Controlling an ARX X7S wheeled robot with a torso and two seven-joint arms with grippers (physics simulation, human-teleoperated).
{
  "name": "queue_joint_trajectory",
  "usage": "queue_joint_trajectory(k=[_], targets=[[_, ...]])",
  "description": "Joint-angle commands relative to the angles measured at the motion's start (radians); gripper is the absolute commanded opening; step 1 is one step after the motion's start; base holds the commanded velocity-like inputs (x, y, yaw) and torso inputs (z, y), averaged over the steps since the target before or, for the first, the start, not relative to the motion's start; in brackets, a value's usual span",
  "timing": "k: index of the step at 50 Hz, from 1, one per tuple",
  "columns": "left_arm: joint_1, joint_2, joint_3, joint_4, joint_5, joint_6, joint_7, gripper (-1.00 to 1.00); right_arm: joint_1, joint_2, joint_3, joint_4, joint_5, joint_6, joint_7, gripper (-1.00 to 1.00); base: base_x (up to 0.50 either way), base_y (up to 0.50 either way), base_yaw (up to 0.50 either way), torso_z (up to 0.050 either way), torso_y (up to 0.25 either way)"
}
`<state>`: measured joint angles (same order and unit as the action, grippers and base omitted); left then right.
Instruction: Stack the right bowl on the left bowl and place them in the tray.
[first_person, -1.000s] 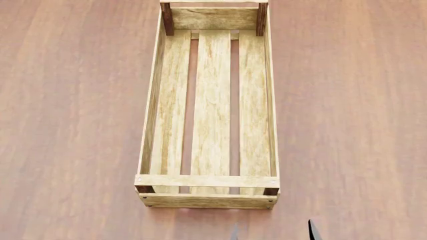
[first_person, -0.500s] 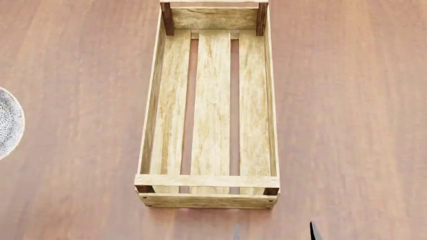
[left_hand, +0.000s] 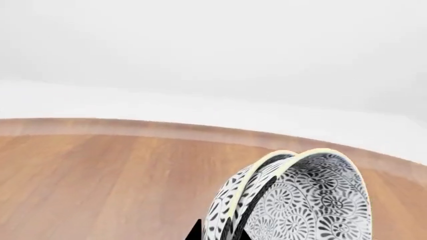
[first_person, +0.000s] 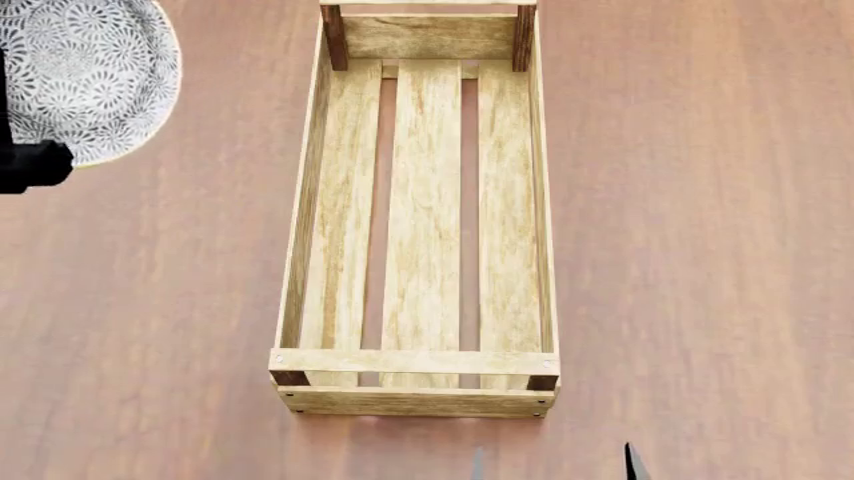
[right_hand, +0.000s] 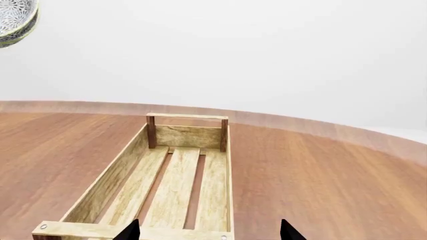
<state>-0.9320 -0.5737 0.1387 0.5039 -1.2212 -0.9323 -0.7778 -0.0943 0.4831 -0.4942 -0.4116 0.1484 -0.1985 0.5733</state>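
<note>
Black fingertips of the right gripper (right_hand: 208, 231) are seen spread wide apart, holding nothing, just short of the near end of the tray (first_person: 304, 250). The light-wood tray lies lengthwise on the table (first_person: 694, 200), its slatted bottom bare. To its far left, the two patterned bowls (left_hand: 293, 200), nested one in the other, are clamped at their rims by the left gripper (left_hand: 217, 232) and held above the table, outside the tray.
</note>
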Motion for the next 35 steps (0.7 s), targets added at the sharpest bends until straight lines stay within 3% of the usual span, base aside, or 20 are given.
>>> queue_joint_trajectory(k=[1,15,35], targets=[[-0.15,0.122,0.066,0.002,-0.002,-0.031,0.0,-1.0,-0.004,-0.016,0.021,0.005,-0.013,-0.014,-0.024,1.0,0.0,0.0,0.0,0.0,0.0],[-0.195,0.276,0.205,-0.07,0.07,0.002,0.063,-1.0,-0.01,-0.014,0.02,0.018,-0.002,-0.041,-0.028,1.0,0.0,0.0,0.0,0.0,0.001],[-0.248,0.399,0.321,-0.26,0.205,0.113,0.201,-1.0,-0.022,-0.007,0.025,0.035,0.011,-0.073,-0.028,1.0,0.0,0.0,0.0,0.001,0.001]])
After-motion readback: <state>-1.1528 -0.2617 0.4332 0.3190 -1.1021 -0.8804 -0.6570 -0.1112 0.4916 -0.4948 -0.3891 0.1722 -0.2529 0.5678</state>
